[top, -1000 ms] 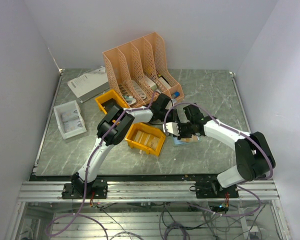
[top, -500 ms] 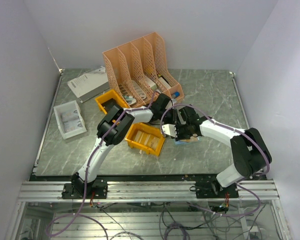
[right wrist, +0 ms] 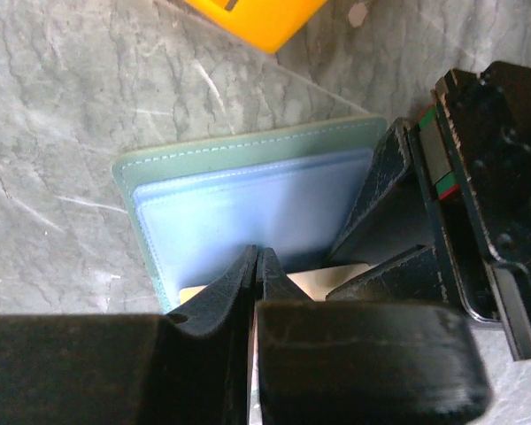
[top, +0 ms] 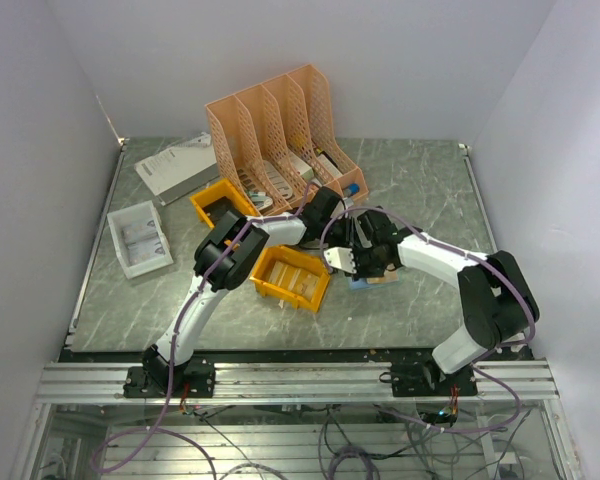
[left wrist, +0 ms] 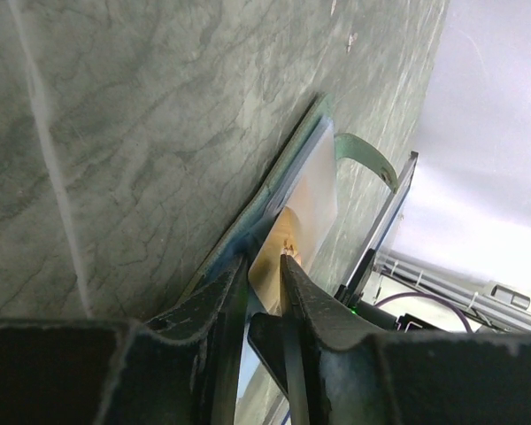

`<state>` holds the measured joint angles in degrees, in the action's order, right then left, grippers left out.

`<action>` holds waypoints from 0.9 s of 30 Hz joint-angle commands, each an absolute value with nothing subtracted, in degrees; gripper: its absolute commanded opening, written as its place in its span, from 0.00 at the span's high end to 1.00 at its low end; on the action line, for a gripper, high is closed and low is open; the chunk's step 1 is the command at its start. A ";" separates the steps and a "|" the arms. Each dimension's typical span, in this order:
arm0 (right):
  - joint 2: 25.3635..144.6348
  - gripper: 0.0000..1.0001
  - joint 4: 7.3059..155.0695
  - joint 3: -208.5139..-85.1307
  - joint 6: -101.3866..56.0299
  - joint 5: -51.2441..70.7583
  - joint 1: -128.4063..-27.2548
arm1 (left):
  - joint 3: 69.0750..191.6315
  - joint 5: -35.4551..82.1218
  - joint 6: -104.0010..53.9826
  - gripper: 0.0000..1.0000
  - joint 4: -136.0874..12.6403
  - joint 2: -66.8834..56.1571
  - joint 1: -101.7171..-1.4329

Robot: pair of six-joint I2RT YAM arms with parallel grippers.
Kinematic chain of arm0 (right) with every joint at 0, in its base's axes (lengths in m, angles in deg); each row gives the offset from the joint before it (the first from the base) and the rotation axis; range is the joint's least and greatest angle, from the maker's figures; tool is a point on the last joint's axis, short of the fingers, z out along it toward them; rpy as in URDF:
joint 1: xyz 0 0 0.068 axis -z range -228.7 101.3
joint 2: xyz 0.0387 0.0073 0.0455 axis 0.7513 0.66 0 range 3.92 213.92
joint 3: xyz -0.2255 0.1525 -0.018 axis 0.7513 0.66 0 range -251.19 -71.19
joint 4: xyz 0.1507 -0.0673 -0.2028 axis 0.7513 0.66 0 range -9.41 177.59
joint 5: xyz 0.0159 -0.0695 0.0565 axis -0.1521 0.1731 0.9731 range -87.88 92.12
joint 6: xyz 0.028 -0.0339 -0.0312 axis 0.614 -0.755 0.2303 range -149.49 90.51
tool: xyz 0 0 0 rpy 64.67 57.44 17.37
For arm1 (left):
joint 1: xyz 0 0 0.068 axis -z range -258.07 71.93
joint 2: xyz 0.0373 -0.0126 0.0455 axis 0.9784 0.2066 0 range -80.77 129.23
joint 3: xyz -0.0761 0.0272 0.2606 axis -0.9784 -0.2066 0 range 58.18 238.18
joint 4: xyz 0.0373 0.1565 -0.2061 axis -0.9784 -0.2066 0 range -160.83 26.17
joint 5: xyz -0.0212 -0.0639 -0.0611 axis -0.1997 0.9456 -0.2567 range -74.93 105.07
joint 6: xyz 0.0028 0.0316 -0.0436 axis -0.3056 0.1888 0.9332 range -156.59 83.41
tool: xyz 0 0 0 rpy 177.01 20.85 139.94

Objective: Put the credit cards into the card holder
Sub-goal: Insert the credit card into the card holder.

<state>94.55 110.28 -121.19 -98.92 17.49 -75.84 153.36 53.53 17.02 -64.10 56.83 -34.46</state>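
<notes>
stitched grey-green card holder (right wrist: 248, 195) lies open on the marbled tabletop (right wrist: 62, 106), smooth blue lining up. left jaws sit part open at the holder's edge by the thin tan credit card (left wrist: 292, 226); right jaws closed tight over the lining.

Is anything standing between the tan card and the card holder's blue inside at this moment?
Nothing visible blocks it. The right gripper pinches the tan card right at the blue pocket edge of the open card holder. The left gripper sits part open at the holder's edge, its tips by the card.
</notes>
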 commanded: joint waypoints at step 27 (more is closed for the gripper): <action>90.87 0.99 119.47 -124.57 -102.48 36.45 -63.07 | 151.45 53.61 15.94 0.58 -63.88 54.17 -35.27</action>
<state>93.80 116.34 -123.59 -100.04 26.21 -64.34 153.32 54.73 17.02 -63.27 56.70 -34.90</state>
